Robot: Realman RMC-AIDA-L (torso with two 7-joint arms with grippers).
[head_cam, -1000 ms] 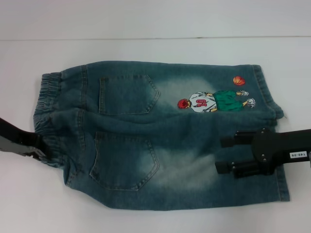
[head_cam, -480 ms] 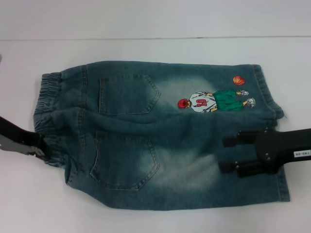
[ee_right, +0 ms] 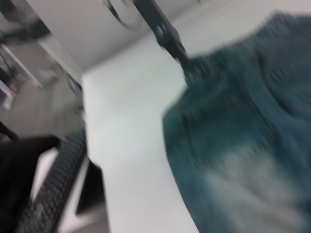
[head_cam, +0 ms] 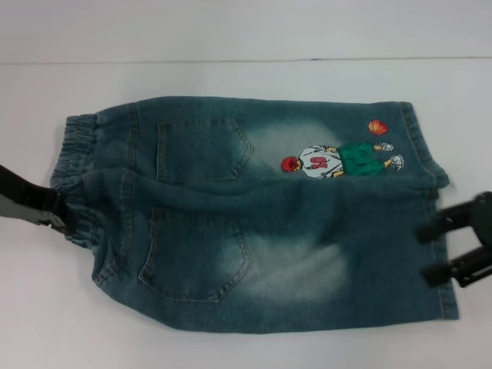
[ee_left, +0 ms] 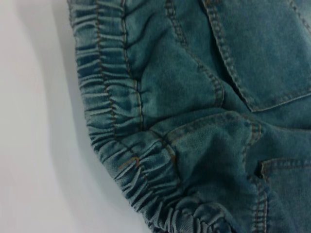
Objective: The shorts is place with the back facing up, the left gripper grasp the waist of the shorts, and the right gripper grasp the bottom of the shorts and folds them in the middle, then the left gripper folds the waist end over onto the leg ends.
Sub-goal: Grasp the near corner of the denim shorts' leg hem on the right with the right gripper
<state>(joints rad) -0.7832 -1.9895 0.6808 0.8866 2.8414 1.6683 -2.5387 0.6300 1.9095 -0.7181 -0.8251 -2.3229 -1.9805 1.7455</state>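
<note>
Left hand point(head_cam: 60, 224) touches faded denim shorts' point(head_cam: 254, 215) ruched elastic waistband point(head_cam: 77, 181).

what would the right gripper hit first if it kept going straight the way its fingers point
Most likely the hem end of the shorts: the right gripper sits open at that edge, fingers aimed across the denim toward the waist. Its height above the cloth is unclear.

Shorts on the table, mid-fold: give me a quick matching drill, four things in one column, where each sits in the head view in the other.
Things:
1. left gripper
2. right gripper
3. cartoon print
4. shorts

Places:
A. at the leg hem, fingers spread
B. flat on the table, back pockets up
C. at the elastic waistband
D. on the far leg, near the hem

Pairs: 1-C, 2-A, 3-D, 4-B
</note>
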